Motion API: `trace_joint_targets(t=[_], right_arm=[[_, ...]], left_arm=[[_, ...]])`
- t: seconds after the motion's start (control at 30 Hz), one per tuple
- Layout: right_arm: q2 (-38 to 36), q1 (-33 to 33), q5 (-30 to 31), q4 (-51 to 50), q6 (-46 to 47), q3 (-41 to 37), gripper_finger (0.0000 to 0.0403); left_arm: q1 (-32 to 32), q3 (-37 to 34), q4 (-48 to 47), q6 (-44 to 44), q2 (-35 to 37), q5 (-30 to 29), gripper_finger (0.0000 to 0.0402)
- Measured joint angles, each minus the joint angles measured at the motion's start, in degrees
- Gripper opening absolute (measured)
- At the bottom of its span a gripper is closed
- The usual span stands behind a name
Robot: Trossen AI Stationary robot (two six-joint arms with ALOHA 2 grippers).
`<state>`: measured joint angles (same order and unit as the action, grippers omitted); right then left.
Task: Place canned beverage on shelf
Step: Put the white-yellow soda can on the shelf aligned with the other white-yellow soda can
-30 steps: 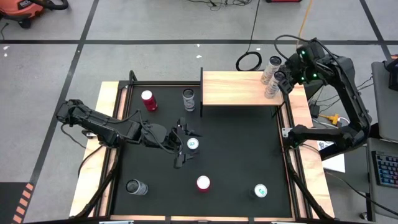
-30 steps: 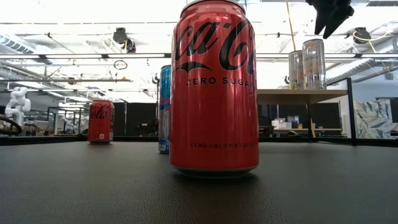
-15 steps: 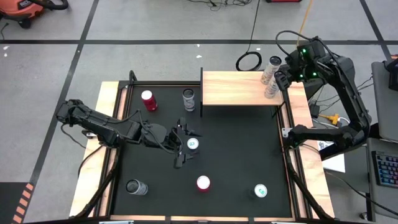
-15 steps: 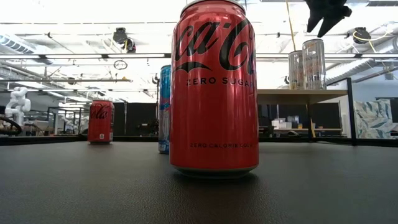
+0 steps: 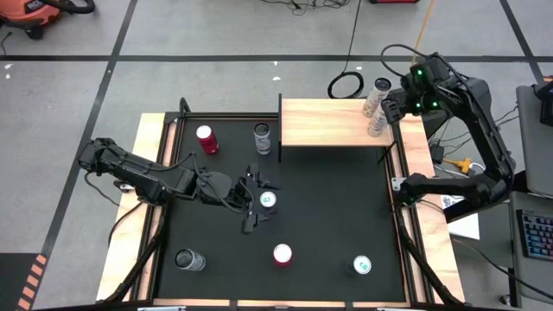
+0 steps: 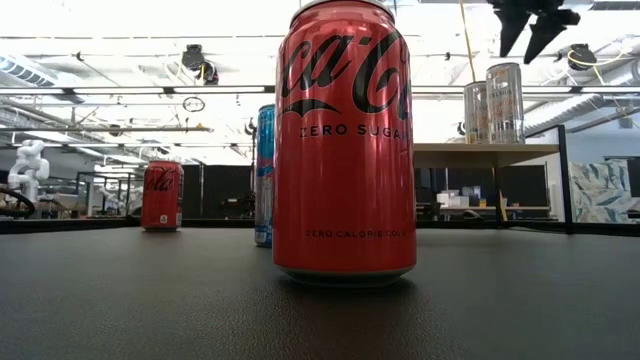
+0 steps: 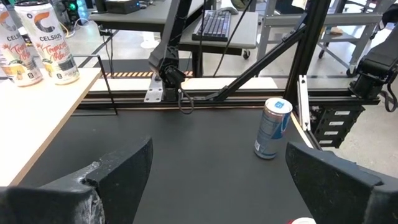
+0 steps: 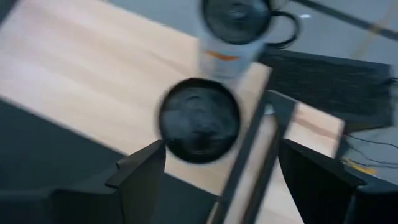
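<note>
A: What is seen in the high view?
B: The shelf [image 5: 333, 123] is set at the table's [image 5: 328, 216] far right corner, with two cans [image 5: 377, 104] stood at its right end. The right gripper [image 5: 393, 108] is held above them, fingers spread, nothing pinched. The left gripper [image 5: 255, 200] is held high over mid-table, spread around nothing, above a blue can [image 5: 268, 200].

A: And the low view?
B: A red can [image 6: 345, 140] is shown close up; the two cans [image 6: 495, 103] are seen upright on the shelf [image 6: 485, 150], the right gripper [image 6: 530, 25] open above them.

A: The left wrist view?
B: Spread fingers [image 7: 118, 171] are seen, with a blue can [image 7: 272, 127] well beyond and the cans [image 7: 37, 40] on the shelf [image 7: 37, 118].

A: The right wrist view?
B: Both can tops [image 8: 199, 119] are seen from above on the shelf [image 8: 93, 81], between parted fingers [image 8: 140, 171].
</note>
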<state>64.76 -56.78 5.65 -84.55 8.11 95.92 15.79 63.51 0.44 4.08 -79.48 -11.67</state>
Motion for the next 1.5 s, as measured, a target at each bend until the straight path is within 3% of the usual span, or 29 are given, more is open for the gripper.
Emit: trace_joint_targets(t=[0.3, 0.47, 0.67, 1.5], right_arm=[[-2.8, 2.2, 1.7, 0.5, 6.9, -0.7, 0.0290], [-5.3, 3.6, 1.8, 2.0, 11.6, -6.1, 0.0290], [-9.0, 4.7, 1.9, 12.3, 14.6, -13.6, 0.0290], [-6.8, 4.8, 3.1, 14.1, 10.2, -15.4, 0.0290]], left_arm=[[0.0, 0.0, -0.6, 0.0, 0.0, 4.9, 0.0371], [0.0, 0.0, -0.6, 0.0, 0.0, 5.0, 0.0371], [0.0, 0.0, -0.6, -0.4, 0.0, 5.0, 0.0371], [0.0, 0.0, -0.9, -0.5, 0.0, 5.0, 0.0371]])
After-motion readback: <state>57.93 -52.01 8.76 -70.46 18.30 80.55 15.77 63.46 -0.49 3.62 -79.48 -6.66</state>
